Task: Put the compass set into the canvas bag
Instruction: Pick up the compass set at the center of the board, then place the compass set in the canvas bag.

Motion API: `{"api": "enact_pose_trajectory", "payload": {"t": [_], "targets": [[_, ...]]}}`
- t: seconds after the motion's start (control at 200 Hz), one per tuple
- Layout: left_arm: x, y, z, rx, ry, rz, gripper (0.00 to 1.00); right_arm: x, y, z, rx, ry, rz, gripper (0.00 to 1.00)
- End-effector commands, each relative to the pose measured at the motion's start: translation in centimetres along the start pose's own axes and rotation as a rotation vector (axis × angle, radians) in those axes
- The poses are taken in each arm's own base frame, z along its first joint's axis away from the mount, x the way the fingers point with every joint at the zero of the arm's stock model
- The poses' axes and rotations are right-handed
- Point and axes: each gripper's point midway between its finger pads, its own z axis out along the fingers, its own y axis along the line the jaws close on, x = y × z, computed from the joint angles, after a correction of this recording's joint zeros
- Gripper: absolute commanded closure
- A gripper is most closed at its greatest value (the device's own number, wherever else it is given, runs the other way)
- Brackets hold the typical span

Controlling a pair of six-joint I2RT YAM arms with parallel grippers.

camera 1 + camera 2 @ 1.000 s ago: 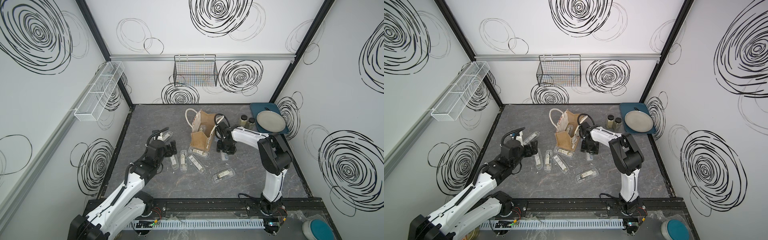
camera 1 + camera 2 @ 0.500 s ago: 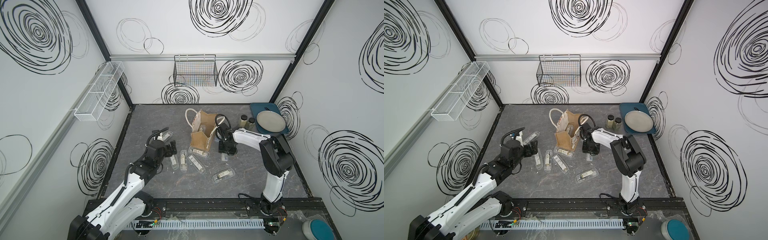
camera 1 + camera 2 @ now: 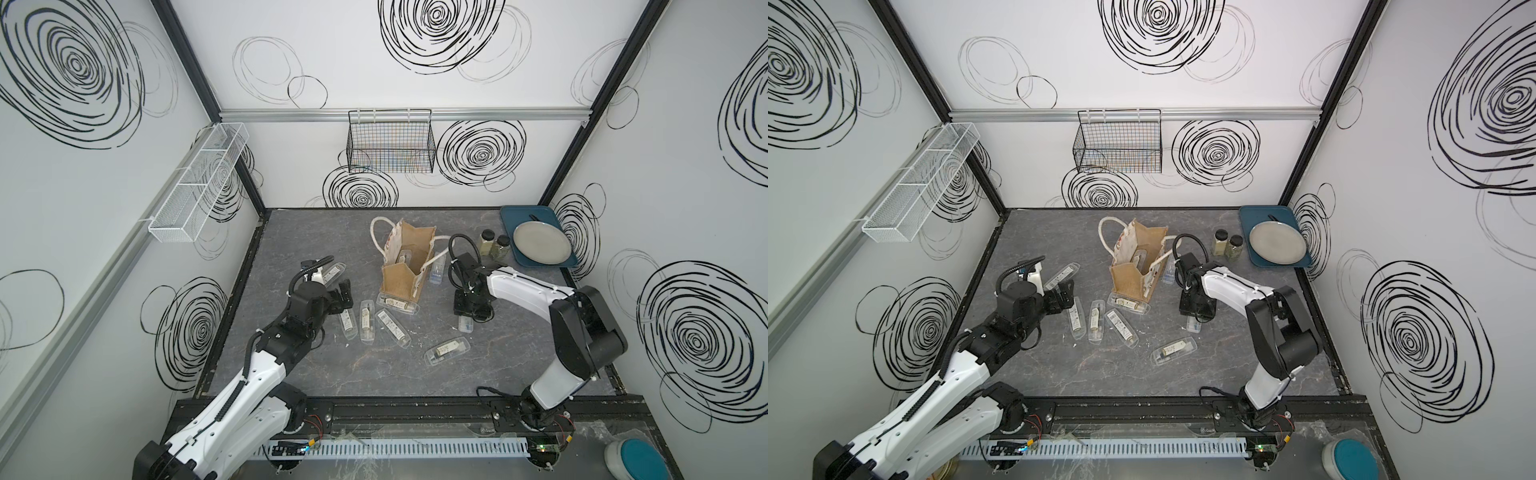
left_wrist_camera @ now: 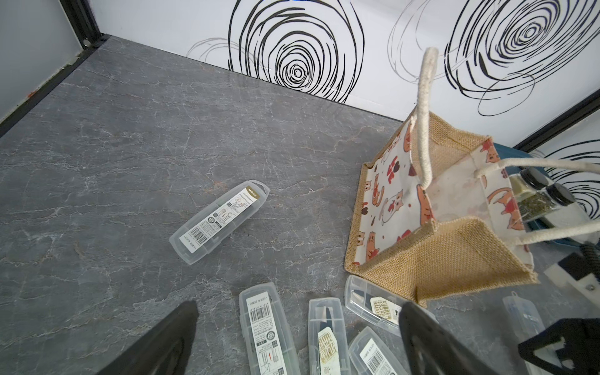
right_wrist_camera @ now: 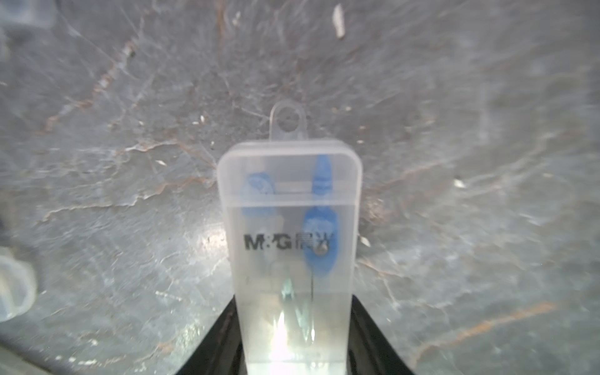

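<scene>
Hovering left of centre in both top views, the left gripper (image 3: pixel 344 296) has its jaws spread wide with nothing between them, above a row of clear cases (image 3: pixel 365 326) lying flat on the grey table (image 3: pixel 332 374). At centre the canvas bag (image 3: pixel 405 266) stands upright with its mouth open, and one more case (image 3: pixel 404 259) is upright inside it. Right of the bag and apart from it, the right gripper (image 3: pixel 466 315) points down at the table and its fingers (image 5: pixel 373 331) are clamped on both long sides of the compass set (image 3: pixel 465 325). The compass set's long axis runs nearly up and down the frame in both top views, and its free end points toward the lower edge. In the right wrist view its hang-tab end (image 5: pixel 288 125) points away from the gripper. Whether it touches the table cannot be told. At the upper right, two jars (image 3: pixel 494 247) stand beside a blue tray (image 3: pixel 509 216) holding a plate (image 3: pixel 541 248).
</scene>
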Motion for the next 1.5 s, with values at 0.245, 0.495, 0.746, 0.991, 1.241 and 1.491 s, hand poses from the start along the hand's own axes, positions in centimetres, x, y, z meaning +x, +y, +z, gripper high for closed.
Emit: {"api": "enact_pose_trajectory", "payload": {"t": [0.245, 0.495, 0.746, 0.991, 1.241, 1.491], "targets": [[-2.2, -1.5, -1.0, 0.053, -0.057, -0.044, 0.01, -3.2, -4.1, -8.2, 0.013, -0.176, 0.068, 0.51], [-2.3, -1.7, -1.0, 0.054, -0.050, -0.040, 0.01, -6.9, -3.0, -15.6, -0.054, -0.332, 0.040, 0.51], [-2.5, -1.9, -0.9, 0.055, -0.048, -0.054, 0.01, -11.0, 2.6, -23.5, -0.222, -0.572, -0.034, 0.51], [-2.9, -2.4, -0.8, 0.054, -0.040, -0.041, 0.01, -13.4, 12.0, -23.9, -0.356, -0.584, -0.159, 0.51], [-2.5, -1.9, -1.0, 0.027, -0.031, -0.026, 0.01, -16.6, 19.0, -18.1, -0.342, -0.515, -0.255, 0.51], [-2.2, -0.9, -1.3, -0.018, -0.019, -0.004, 0.01, -17.8, 21.5, -11.0, -0.297, -0.382, -0.257, 0.51]]}}
